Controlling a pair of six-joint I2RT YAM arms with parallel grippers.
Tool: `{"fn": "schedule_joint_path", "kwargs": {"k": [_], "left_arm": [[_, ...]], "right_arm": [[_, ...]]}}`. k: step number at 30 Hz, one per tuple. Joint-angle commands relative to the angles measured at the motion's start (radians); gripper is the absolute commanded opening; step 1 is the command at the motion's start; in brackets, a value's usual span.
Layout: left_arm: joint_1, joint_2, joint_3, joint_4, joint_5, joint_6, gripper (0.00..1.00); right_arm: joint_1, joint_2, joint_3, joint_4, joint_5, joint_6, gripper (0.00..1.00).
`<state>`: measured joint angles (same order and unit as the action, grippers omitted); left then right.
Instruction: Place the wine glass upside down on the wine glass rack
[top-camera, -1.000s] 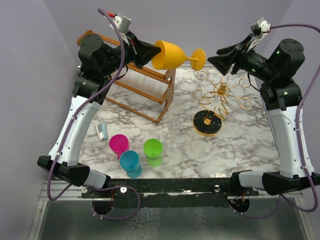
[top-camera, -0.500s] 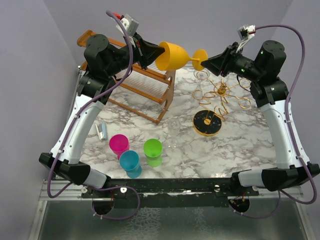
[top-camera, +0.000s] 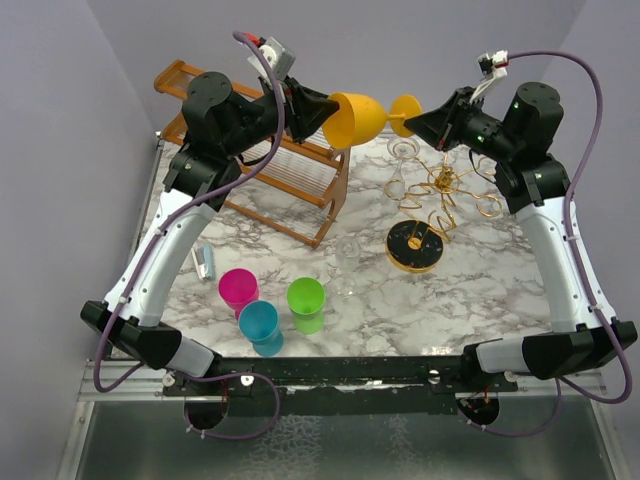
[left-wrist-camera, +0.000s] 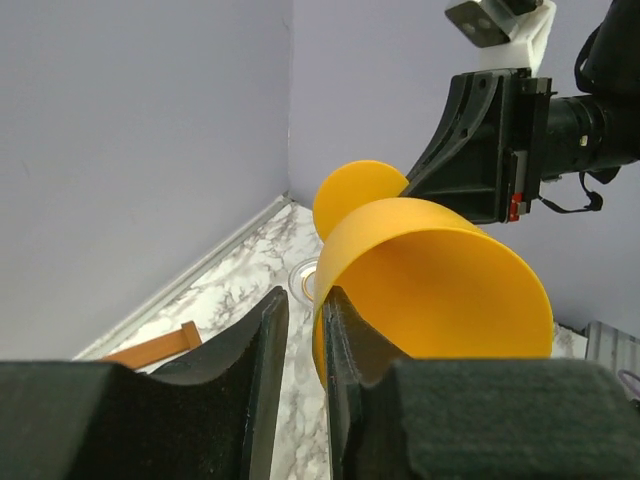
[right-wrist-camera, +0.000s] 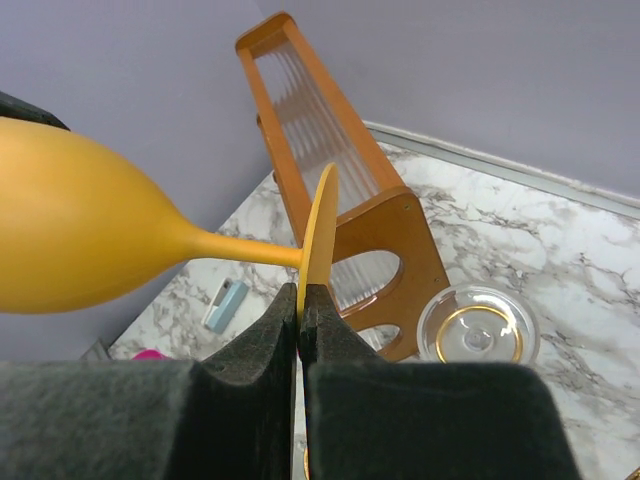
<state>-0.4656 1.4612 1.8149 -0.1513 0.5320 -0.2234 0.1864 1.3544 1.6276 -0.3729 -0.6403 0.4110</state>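
Glass (top-camera: 355, 118) was in the air over the far edge of the table (top-camera: 480, 290), lying on its side: bowl mouth to the left, foot to the right. Not on the rack (top-camera: 440, 195) yet; the rack stood on the table below and right of it, well apart. Right gripper (top-camera: 415, 118) was clenched on the rim of the foot; wrist cam showed both pads (right-wrist-camera: 270, 400) tight on the thin disc edge, stem running off left to the bowl (right-wrist-camera: 80, 230). Left gripper (top-camera: 325, 105) was at the bowl mouth. Its wrist cam showed the jaws slightly apart, bowl wall (left-wrist-camera: 430, 270) against the right finger (left-wrist-camera: 350, 350), and marble visible between the wall and the left finger, so it read as released, not pinching. Wooden shelf (top-camera: 290, 170) sat at far left, under and behind the bowl. A clear glass (top-camera: 398, 170) stood foot-up at the rack's far-left side; whether it hung on an arm, I couldn't tell. Another clear glass (top-camera: 346, 262) stood mid-table, left of the rack's black base (top-camera: 415, 245). Pink (top-camera: 238, 290), blue (top-camera: 259, 325) and green (top-camera: 306, 300) cups were clustered near-left, blue nearest. Small grey-blue item (top-camera: 204, 262) lay left of the pink cup.
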Motion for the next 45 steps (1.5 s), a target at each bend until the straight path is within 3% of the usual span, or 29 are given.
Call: {"fn": "schedule_joint_path", "kwargs": {"k": [1,6,13,22,32,39,45], "left_arm": [[0.002,-0.037,-0.022,-0.045,-0.074,0.024,0.29],[0.003,-0.093,-0.042,-0.128,-0.13,0.089,0.55],[0.004,-0.179,-0.079,-0.279,-0.338,0.244,0.78],[0.003,-0.256,-0.17,-0.399,-0.436,0.422,0.86],[0.004,-0.276,-0.222,-0.428,-0.487,0.5,0.89],[0.004,-0.274,-0.229,-0.429,-0.488,0.51,0.89],[0.004,-0.275,-0.23,-0.428,-0.487,0.519,0.89]], "right_arm": [[-0.007,-0.034,-0.007,0.021,0.104,-0.043,0.01],[-0.066,-0.044,-0.015,0.018,0.137,-0.072,0.01],[-0.133,-0.065,0.019,0.026,0.273,-0.209,0.01],[-0.131,-0.04,0.198,-0.018,0.538,-0.63,0.01],[-0.131,-0.032,0.073,0.281,0.918,-1.203,0.09],[-0.132,-0.03,-0.097,0.489,0.919,-1.495,0.09],[-0.132,-0.019,-0.211,0.555,0.821,-1.703,0.01]]}}
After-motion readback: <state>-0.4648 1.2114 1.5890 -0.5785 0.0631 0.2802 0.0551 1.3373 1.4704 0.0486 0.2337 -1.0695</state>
